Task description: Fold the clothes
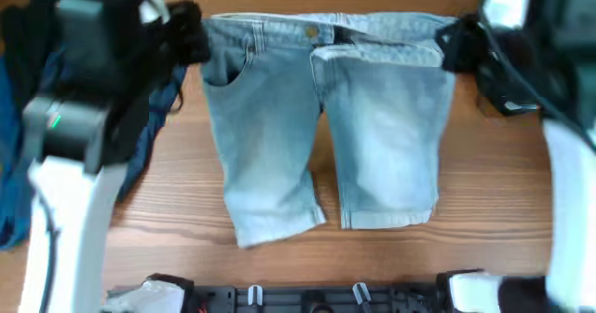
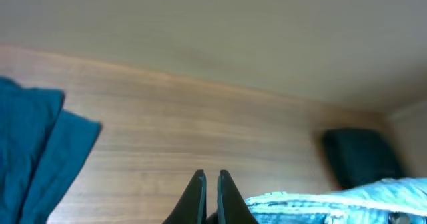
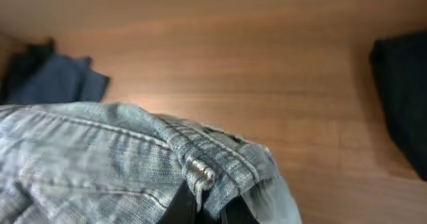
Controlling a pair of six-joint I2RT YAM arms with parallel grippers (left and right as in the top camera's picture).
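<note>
Denim this washed-out should handle as soft but not limp. Reckon the pale faded-blue denim shorts middling in weight, floppy through the legs and stiffer along the stitched waistband, the pockets and the hems, with enough grain that they are unlikely to slip. They hang spread out above the brown wooden table, with the waistband at the far side and both legs pointing back toward the arm bases. A heap of dark navy and black garments sits just beside them on the left. Your right gripper is at the right corner of the waistband. In its wrist view the denim and a small belt loop ride up over the fingers, which look clamped on that thick edge. Your left gripper is at the opposite corner. Its fingers stand almost together with only a thin slit between them and denim just beside them, so you cannot tell whether any cloth is pinched. The doubled waistband seam looks the best place to hold, since a single layer of leg would likely bunch and sag. The hems would be the next firmest edge.
</note>
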